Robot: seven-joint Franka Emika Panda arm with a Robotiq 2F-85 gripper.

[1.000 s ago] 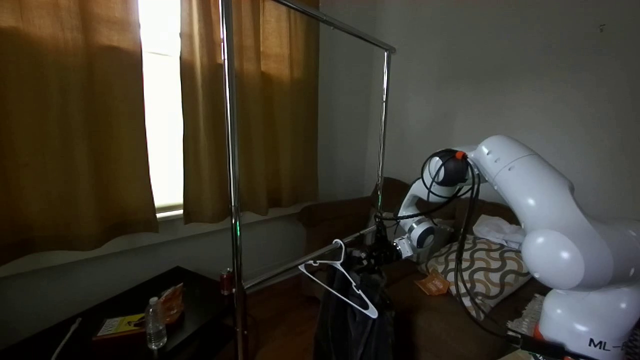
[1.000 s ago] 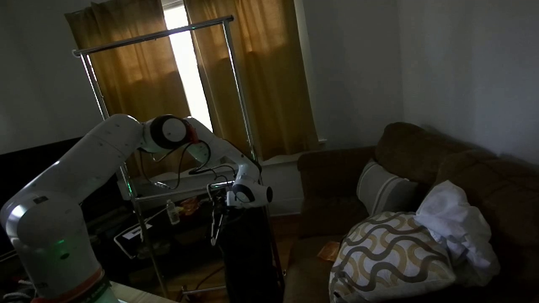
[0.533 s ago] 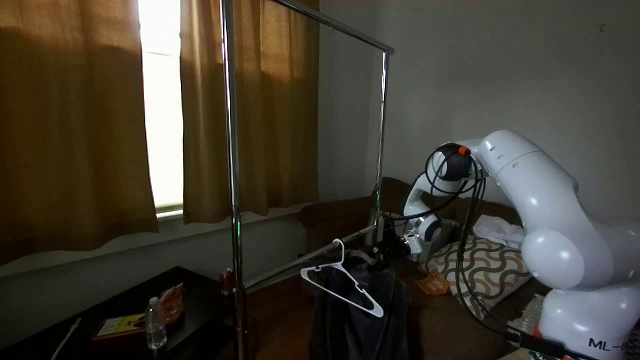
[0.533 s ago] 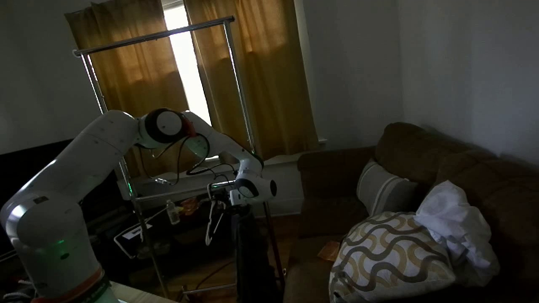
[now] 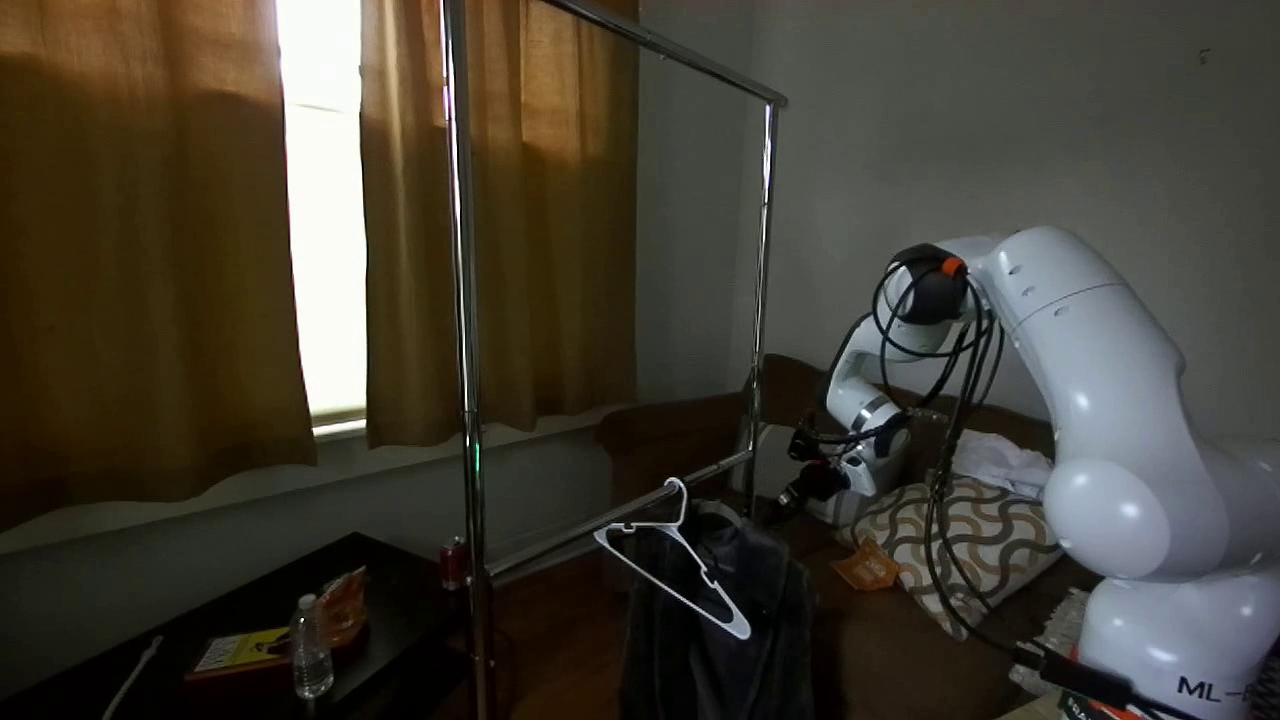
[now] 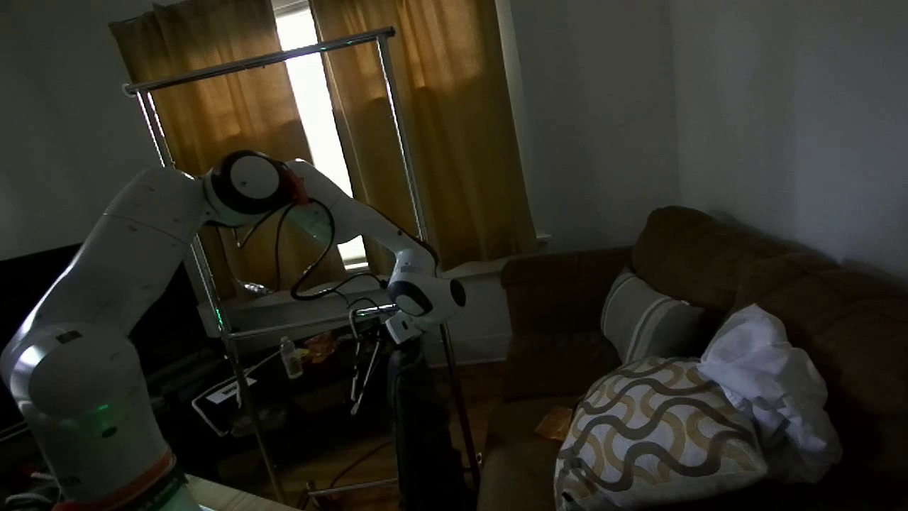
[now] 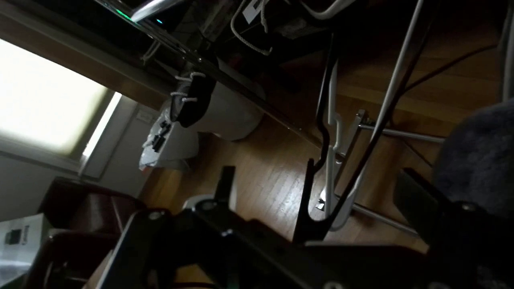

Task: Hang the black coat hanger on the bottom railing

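Note:
The black coat hanger (image 7: 312, 228) shows in the wrist view, its end corner between the fingers and close beside the white hanger (image 7: 339, 218). Its hook is out of the wrist view. I cannot make it out clearly in the exterior views. My gripper (image 7: 319, 180) is open, fingers wide apart on either side of that corner. In an exterior view the gripper (image 5: 785, 500) is right of the white hanger (image 5: 682, 590), near the dark cloth. The bottom railing (image 5: 580, 528) is the thin lower bar, also visible in an exterior view (image 6: 305, 326).
Dark bulky cloth (image 5: 735, 610) hangs behind the white hanger; it also shows beneath the wrist in an exterior view (image 6: 425, 433). A rack post (image 5: 465, 350) stands at the left. A low black table (image 5: 390, 580) holds a bottle (image 5: 312, 650). A sofa (image 6: 574, 298) is beside the rack.
The gripper has moved back, away from the white hanger, and its wrist has tilted. The arm's elbow has risen. More of the dark cloth shows, and the white hanger has swung slightly.

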